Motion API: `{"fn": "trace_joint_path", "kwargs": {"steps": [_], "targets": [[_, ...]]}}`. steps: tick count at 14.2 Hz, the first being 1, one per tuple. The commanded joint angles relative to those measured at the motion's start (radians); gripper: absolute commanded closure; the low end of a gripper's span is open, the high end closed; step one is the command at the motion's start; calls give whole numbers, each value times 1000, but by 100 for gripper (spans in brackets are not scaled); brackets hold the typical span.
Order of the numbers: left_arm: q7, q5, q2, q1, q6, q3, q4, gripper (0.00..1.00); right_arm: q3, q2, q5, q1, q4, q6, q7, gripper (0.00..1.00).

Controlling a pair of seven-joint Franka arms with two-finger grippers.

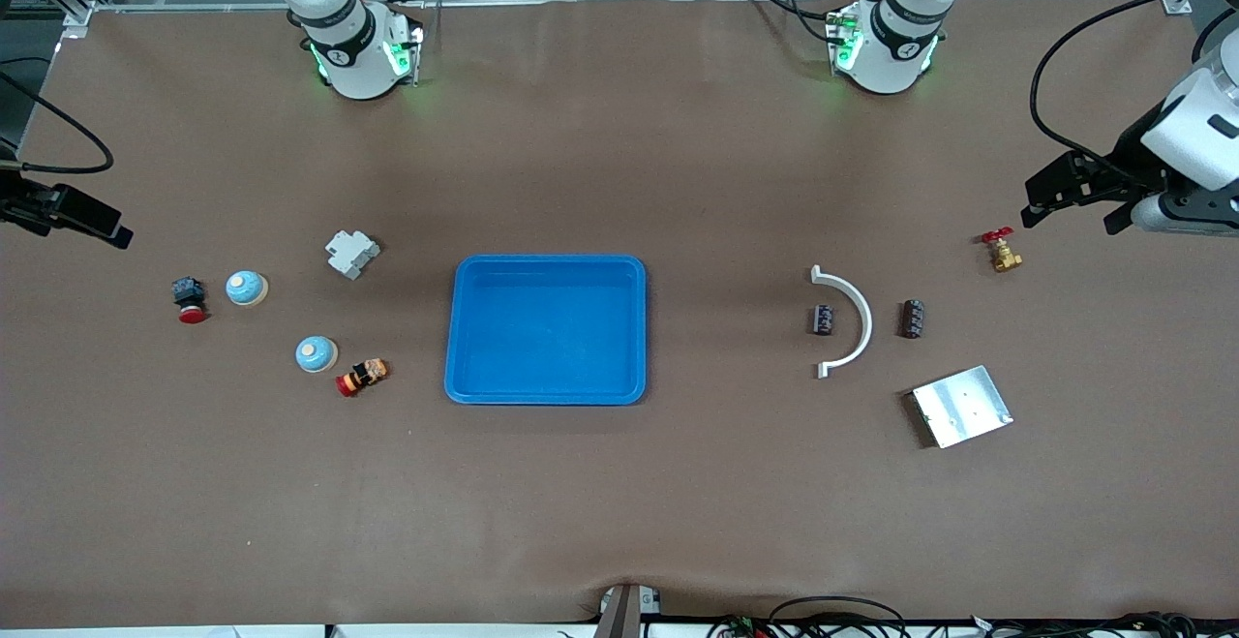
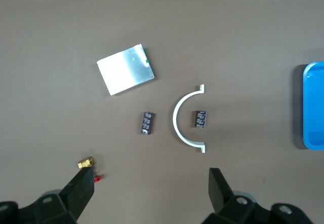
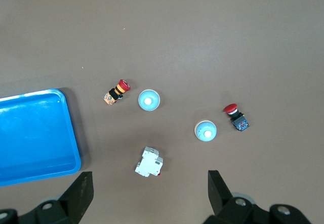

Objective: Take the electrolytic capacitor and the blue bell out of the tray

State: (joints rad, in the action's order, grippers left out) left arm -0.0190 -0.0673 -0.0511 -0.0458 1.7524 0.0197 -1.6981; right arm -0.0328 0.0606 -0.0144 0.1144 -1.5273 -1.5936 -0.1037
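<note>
Brown paper is covering the table (image 1: 619,502), with a blue tray (image 1: 547,328) sitting mid-table. No writing is readable. Left gripper (image 2: 152,191) is hanging wide open, empty, over the brass valve (image 1: 1003,253); right gripper (image 3: 149,193) likewise, at its own end. Two capacitors (image 1: 823,319) are lying long axis toward the bases, flanking a white arc (image 1: 852,320). Two bells (image 1: 317,354) are standing dome-up.
</note>
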Motion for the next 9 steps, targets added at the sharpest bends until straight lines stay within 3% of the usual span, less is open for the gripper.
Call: {"fn": "trace_joint_path", "kwargs": {"steps": [1, 6, 9], "targets": [[-12, 29, 32, 18, -69, 16, 101, 0, -6, -5, 1, 4, 15, 12, -5, 0], [-41, 23, 65, 17, -117, 16, 178, 0, -3, -5, -4, 5, 16, 14, -7, 0], [-39, 33, 111, 17, -224, 14, 271, 0, -1, -5, -9, 7, 16, 14, -7, 0]]}}
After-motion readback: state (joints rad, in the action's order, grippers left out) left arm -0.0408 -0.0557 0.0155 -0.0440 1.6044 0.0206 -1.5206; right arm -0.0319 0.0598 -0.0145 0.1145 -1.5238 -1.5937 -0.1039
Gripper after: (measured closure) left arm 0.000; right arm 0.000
